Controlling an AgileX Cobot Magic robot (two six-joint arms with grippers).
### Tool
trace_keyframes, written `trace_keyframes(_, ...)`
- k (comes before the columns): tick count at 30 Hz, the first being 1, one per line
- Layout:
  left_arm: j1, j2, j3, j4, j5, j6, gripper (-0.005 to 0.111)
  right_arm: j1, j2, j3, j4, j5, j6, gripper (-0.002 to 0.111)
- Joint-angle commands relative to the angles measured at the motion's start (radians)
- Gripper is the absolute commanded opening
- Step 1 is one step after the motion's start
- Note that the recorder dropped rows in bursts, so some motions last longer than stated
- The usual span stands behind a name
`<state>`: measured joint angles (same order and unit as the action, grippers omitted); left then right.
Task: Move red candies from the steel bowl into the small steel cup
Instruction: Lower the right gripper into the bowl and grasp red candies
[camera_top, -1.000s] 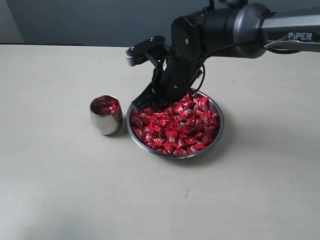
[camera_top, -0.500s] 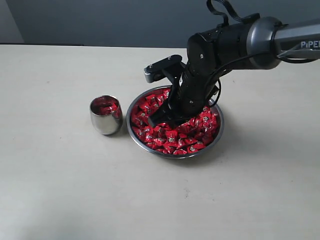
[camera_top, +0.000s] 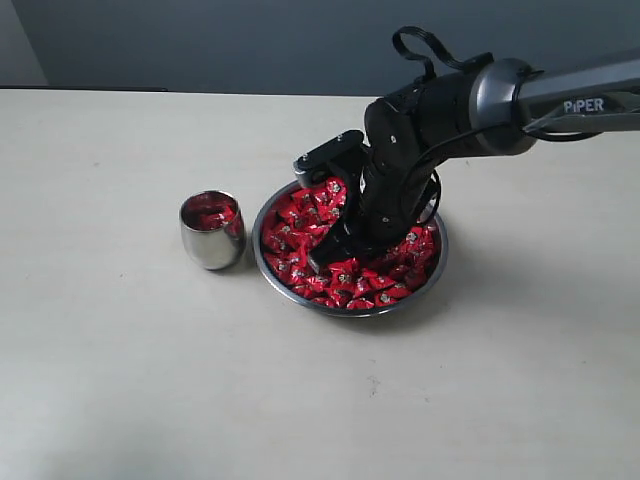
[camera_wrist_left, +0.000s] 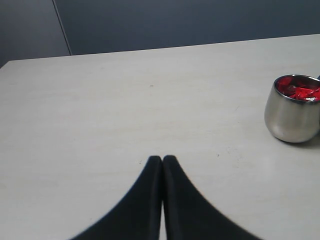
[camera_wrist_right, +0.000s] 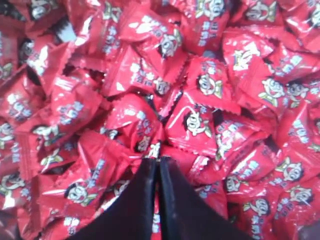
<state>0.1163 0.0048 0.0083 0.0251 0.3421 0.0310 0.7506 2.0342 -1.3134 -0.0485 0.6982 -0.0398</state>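
Observation:
The steel bowl (camera_top: 350, 312) stands mid-table, heaped with red candies (camera_top: 300, 215). My right gripper (camera_top: 320, 262) is down in the heap near the bowl's middle. In the right wrist view its jaws (camera_wrist_right: 157, 160) are pressed together, and a red candy (camera_wrist_right: 142, 131) has its wrapper edge pinched at the tips. The small steel cup (camera_top: 212, 240) stands upright just left of the bowl with a few red candies (camera_top: 210, 211) inside. My left gripper (camera_wrist_left: 162, 159) is shut and empty over bare table, with the cup (camera_wrist_left: 292, 112) off to one side. The exterior view does not show it.
The right arm (camera_top: 450, 100) reaches in from the right above the bowl's far half. Pale tabletop (camera_top: 120, 380) surrounds the bowl and cup. A dark wall (camera_top: 200, 40) runs behind the table's far edge.
The right gripper has moved from the bowl's far-left rim down into the candies near the middle, and its jaws have closed.

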Motion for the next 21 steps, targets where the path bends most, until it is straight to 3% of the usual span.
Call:
trace_keyframes(1, -0.008, -0.005, -0.008, 0.002, -0.005, -0.002, 0.0, -0.002, -0.022, 0.005, -0.036, -0.029, 0.025, 0.0)
trace_keyframes(14, -0.008, -0.005, -0.008, 0.002, -0.005, -0.002, 0.0, 0.008, -0.123, 0.005, -0.021, -0.02, 0.025, 0.002)
trace_keyframes(17, -0.008, -0.005, -0.008, 0.002, -0.005, -0.002, 0.0, 0.008, -0.098, 0.005, -0.021, -0.008, 0.025, 0.014)
trace_keyframes(21, -0.008, -0.005, -0.008, 0.002, -0.005, -0.002, 0.0, 0.008, -0.053, 0.005, -0.017, -0.006, 0.024, 0.041)
